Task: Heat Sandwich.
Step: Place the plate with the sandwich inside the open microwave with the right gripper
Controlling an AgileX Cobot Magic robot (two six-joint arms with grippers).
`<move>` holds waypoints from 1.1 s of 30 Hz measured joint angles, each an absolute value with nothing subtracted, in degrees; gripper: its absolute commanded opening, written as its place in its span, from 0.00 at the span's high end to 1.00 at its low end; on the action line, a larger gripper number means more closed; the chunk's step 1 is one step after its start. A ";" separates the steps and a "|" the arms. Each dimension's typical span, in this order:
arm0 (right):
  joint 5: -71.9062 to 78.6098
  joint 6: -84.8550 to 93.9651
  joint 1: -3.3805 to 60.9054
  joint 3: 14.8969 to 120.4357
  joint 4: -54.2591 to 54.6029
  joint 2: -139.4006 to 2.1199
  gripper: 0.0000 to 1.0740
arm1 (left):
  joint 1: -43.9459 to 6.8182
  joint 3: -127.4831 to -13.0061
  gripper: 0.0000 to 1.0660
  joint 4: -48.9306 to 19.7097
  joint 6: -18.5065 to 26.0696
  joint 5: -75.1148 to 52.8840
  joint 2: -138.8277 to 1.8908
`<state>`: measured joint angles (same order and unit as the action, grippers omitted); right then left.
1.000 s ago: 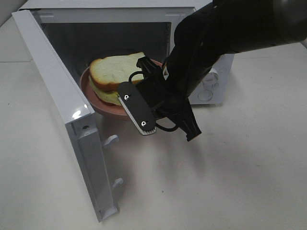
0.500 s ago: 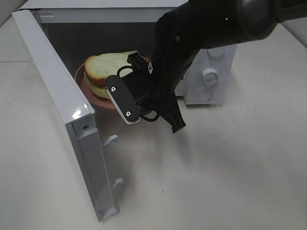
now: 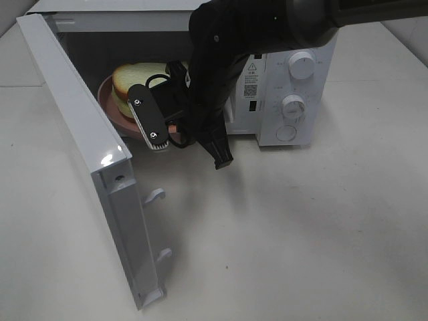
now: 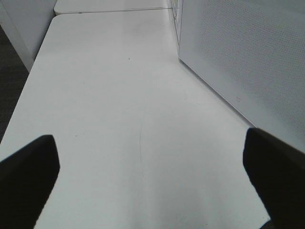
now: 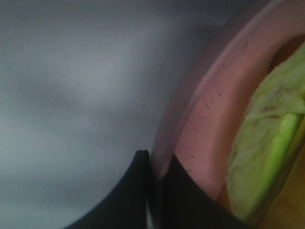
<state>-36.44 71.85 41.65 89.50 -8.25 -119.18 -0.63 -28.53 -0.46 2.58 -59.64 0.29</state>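
While the right claw (image 5: 153,181) pinches the rim of the pink plate (image 5: 200,138), the sandwich (image 3: 130,79) sits just past it, deeper inside the microwave (image 3: 294,80).

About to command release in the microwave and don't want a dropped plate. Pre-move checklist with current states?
1. Microwave door open wide: ok.
2. Right gripper shut on the rim of the pink plate: ok.
3. Sandwich sitting on the plate, not slid off: ok.
4. Plate fully inside the cavity: cannot tell, the arm hides its near edge.
5. Plate resting on the cavity floor: cannot tell.
6. Left gripper open over the table, apart from the door: ok.
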 measured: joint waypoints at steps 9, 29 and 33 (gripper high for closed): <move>-38.04 70.02 41.37 95.17 -8.25 -122.90 0.99 | -0.63 -28.53 0.02 -0.46 2.58 -59.64 0.29; -41.02 67.32 40.45 104.34 -11.86 -129.55 0.99 | -0.63 -28.53 0.02 -0.46 2.58 -59.64 0.29; -41.20 67.04 39.94 107.89 -12.09 -131.61 0.98 | -0.63 -28.53 0.02 -0.46 2.58 -59.64 0.29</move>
